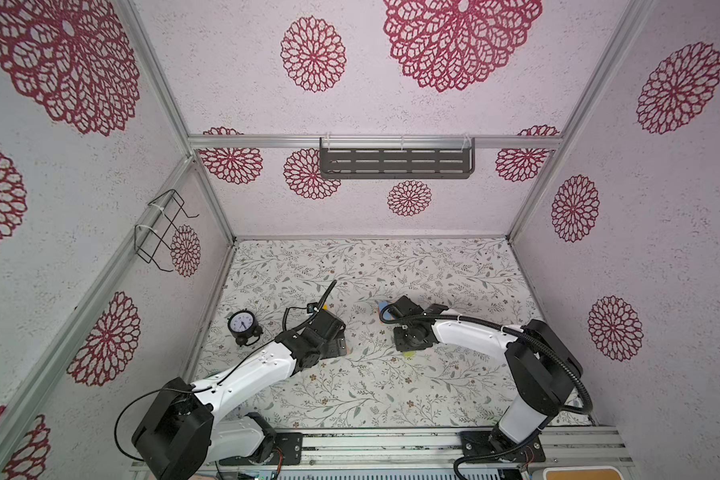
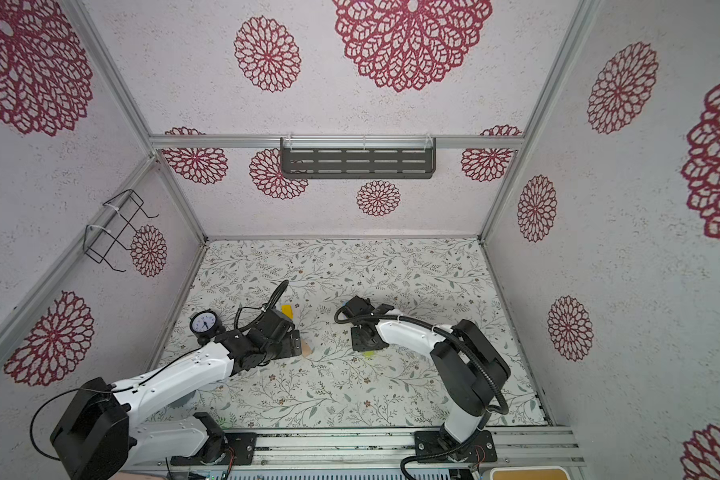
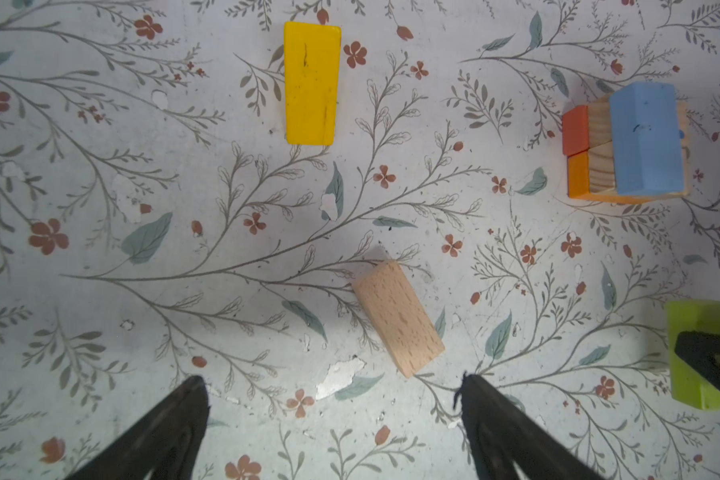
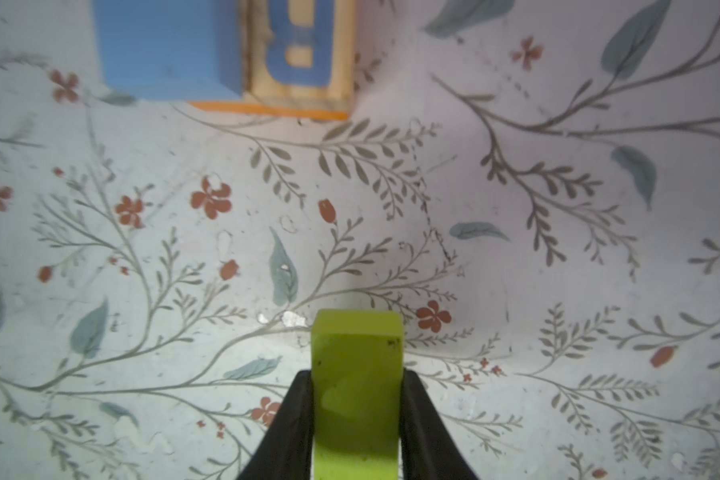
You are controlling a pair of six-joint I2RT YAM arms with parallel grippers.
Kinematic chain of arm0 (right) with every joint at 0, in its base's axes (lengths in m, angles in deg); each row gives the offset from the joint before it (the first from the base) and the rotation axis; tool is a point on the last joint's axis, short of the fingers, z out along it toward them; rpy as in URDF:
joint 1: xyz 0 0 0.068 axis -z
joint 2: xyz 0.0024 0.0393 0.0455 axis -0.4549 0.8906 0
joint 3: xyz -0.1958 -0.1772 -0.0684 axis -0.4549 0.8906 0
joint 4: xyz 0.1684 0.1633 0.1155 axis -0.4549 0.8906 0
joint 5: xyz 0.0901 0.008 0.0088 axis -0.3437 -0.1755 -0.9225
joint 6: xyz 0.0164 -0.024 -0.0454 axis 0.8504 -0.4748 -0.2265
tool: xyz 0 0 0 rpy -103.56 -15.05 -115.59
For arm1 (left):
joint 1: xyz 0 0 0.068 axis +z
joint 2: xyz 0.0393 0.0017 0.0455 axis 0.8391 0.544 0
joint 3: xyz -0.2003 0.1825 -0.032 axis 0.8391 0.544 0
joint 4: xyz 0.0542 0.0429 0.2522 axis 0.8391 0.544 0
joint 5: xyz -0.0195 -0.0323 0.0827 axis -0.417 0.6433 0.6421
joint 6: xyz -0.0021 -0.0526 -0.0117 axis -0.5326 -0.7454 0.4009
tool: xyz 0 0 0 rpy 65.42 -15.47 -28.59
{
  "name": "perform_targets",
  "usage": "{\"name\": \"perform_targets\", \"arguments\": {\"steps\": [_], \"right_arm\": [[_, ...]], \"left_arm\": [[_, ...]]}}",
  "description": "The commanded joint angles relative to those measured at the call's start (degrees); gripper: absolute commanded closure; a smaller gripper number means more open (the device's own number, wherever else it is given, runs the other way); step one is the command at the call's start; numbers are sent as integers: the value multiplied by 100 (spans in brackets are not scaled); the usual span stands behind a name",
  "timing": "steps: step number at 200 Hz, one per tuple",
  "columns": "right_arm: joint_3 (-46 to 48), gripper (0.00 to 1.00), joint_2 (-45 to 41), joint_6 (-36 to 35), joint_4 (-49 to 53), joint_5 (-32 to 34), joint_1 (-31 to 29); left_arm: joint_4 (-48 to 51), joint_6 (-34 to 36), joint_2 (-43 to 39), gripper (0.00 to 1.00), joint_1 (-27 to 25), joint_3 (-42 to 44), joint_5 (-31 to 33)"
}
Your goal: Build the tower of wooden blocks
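The right pincer (image 4: 357, 376) gripped the lime green block (image 4: 356, 338) by its sides, low on the surface (image 4: 558, 270), near the tower (image 4: 225, 54). A straight lift, then a level set-down beside its blue block (image 4: 167, 45), seemed wisest. The left pincer (image 3: 331, 379) hung wide open by the tan block (image 3: 398, 318)

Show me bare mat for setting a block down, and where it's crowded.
Bare: the far mat up to the back wall, and the near strip along the front rail. Crowded: mid-mat around the tower, tan block and lime green block.
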Motion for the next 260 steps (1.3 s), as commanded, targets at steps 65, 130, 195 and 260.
{"name": "perform_targets", "arguments": {"steps": [65, 130, 195, 260], "right_arm": [[-1594, 71, 266, -738, 797, -64, 496], [-2419, 71, 862, -1108, 1014, -350, 882], [-2902, 71, 1347, -1144, 1049, -497, 911], [-3060, 70, 1633, -1111, 968, -576, 918]], "left_arm": [[-26, 449, 675, 3, 339, -855, -7], [-215, 714, 1156, 3, 693, -1302, -251], [-421, 818, 1611, 3, 986, -1509, -590], [-631, 814, 1637, 3, 1088, -1314, -703]]}}
